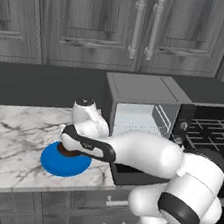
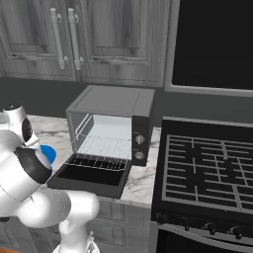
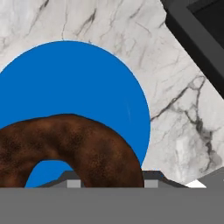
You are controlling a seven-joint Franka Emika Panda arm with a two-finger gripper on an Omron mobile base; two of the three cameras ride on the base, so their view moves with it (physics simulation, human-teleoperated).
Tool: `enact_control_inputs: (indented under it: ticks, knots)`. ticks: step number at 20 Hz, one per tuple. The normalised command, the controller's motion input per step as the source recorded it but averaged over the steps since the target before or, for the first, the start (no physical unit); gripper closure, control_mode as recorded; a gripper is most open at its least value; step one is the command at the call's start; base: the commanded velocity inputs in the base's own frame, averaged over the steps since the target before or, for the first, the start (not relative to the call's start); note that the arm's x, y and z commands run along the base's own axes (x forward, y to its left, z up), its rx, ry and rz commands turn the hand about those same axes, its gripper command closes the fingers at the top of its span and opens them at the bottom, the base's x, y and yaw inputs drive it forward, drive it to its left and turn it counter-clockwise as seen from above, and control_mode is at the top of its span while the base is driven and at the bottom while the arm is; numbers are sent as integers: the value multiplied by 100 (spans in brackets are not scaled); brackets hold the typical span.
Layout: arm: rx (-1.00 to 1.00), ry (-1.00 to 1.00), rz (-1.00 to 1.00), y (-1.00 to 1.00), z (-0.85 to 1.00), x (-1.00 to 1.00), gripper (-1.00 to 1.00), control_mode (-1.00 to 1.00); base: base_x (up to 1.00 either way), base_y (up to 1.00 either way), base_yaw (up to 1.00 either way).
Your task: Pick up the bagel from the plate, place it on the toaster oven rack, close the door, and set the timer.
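The bagel (image 3: 74,140), a glossy dark brown ring, is held above the blue plate (image 3: 78,78) on the marble counter. My gripper (image 3: 112,183) is down over the ring's right side, one fingertip (image 3: 73,183) in the hole and the other outside, shut on that side. From the left base view, my gripper (image 1: 71,150) holds the bagel (image 1: 65,153) above the plate (image 1: 58,166). The toaster oven (image 2: 111,101) stands to the right, its door (image 2: 91,174) dropped flat open. The rack (image 2: 106,147) spans the pale interior.
Two knobs (image 2: 140,140) sit on the oven's right front panel. A gas stove (image 2: 207,168) stands right of the oven. Wood-grain cabinet doors (image 1: 96,21) hang above the counter. The open door's corner (image 3: 192,30) lies close to the plate. Bare marble (image 1: 10,130) stretches left.
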Motion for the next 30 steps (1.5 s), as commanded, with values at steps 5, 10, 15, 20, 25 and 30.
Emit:
enact_control_inputs:
  ticks: [5,10,15,20,25,30]
  knots:
    - [8,0,-3,-24,78,-37,100,-100,0,0,0]
    - [2,-5,0,-8,45,-52,100,-100,0,0,0]
    - [0,-6,0,-7,32,-56,100,-100,0,0,0]
    - [0,0,-8,-47,32,-10,100,-100,0,0,0]
    - [0,0,-10,-53,36,0,100,-100,0,0,0]
    - [0,-1,-7,-41,13,0,100,-100,0,0,0]
